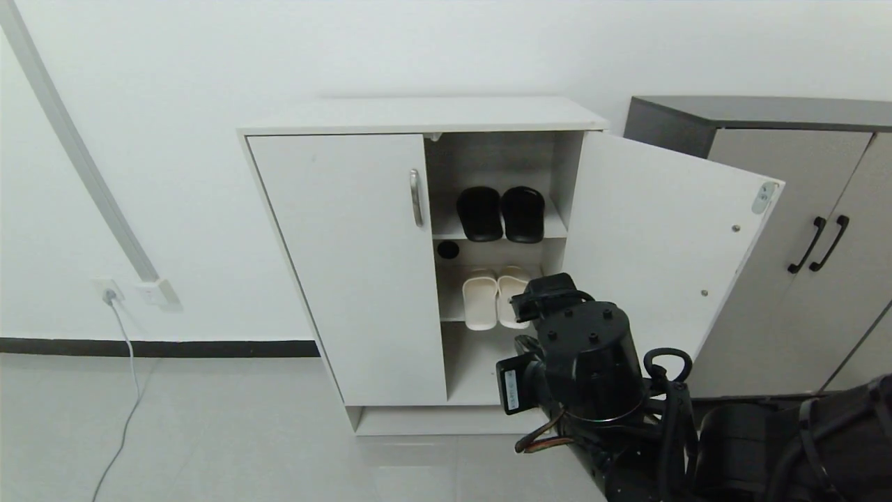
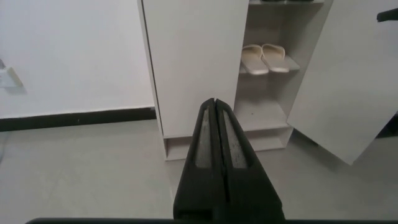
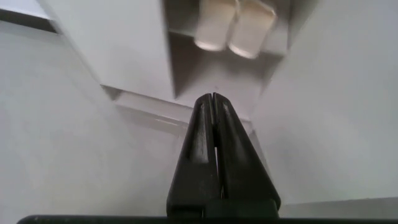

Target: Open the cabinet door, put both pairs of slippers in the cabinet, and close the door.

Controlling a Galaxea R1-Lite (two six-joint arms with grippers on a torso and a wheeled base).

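Observation:
The white cabinet (image 1: 418,115) stands against the wall with its right door (image 1: 662,244) swung open and its left door (image 1: 348,265) shut. A black pair of slippers (image 1: 500,213) sits on the upper shelf and a white pair of slippers (image 1: 493,296) on the shelf below. My right arm (image 1: 585,355) is low in front of the opening, by the open door. My right gripper (image 3: 213,99) is shut and holds nothing, pointing at the cabinet's base below the white slippers (image 3: 235,25). My left gripper (image 2: 214,102) is also shut and empty, farther back, facing the cabinet's front.
A grey cabinet (image 1: 801,244) with black handles stands just right of the open door. A wall socket (image 1: 108,289) with a cable hanging to the floor is at the left. Bare tiled floor (image 1: 209,432) lies before the cabinet.

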